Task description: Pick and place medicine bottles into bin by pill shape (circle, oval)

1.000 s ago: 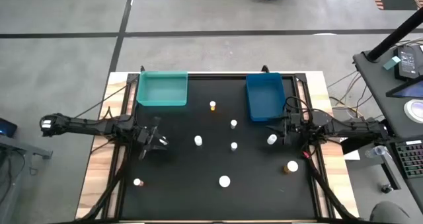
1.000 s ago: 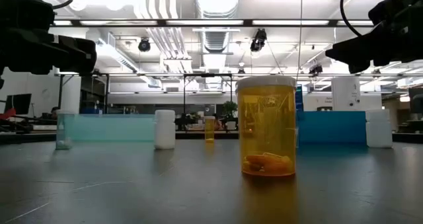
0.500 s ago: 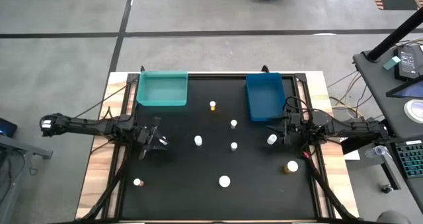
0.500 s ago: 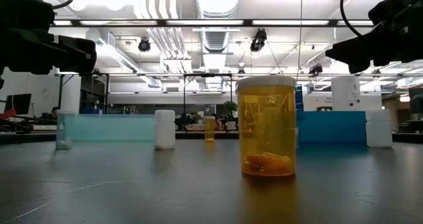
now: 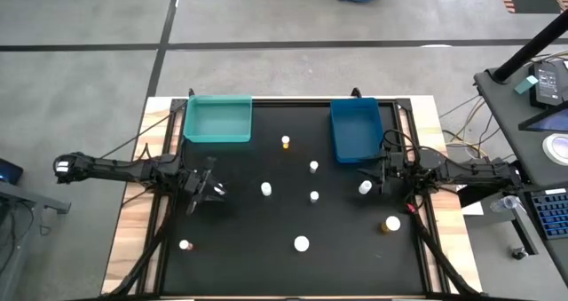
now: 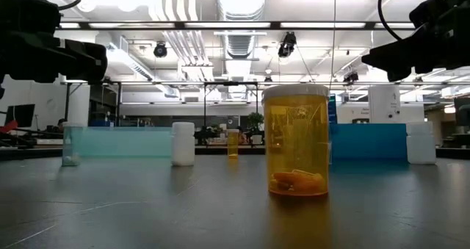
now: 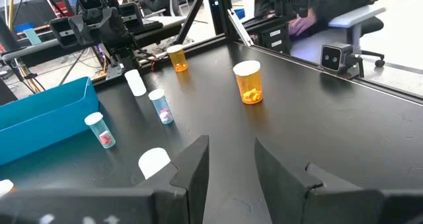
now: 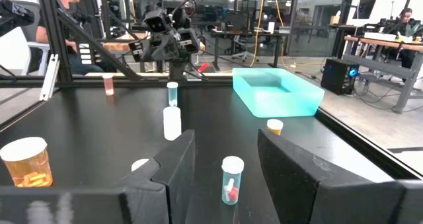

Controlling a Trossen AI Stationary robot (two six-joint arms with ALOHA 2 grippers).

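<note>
While idle, both tools unmoved.

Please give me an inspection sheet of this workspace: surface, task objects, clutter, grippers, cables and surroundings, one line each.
Surface: black table, wooden edges at the sides.
Job's things: nine medicine bottles scattered, all outside the bins; teal bin and blue bin at the far edge, no bottles seen inside.
Clutter: nothing seen.
Grippers: left gripper open, holding nothing, at the table's left side; right gripper open, holding nothing, beside a white bottle.
Cables: cables off the table's right edge.
Surroundings: desk with keyboard at right; seated person beyond the table.
</note>
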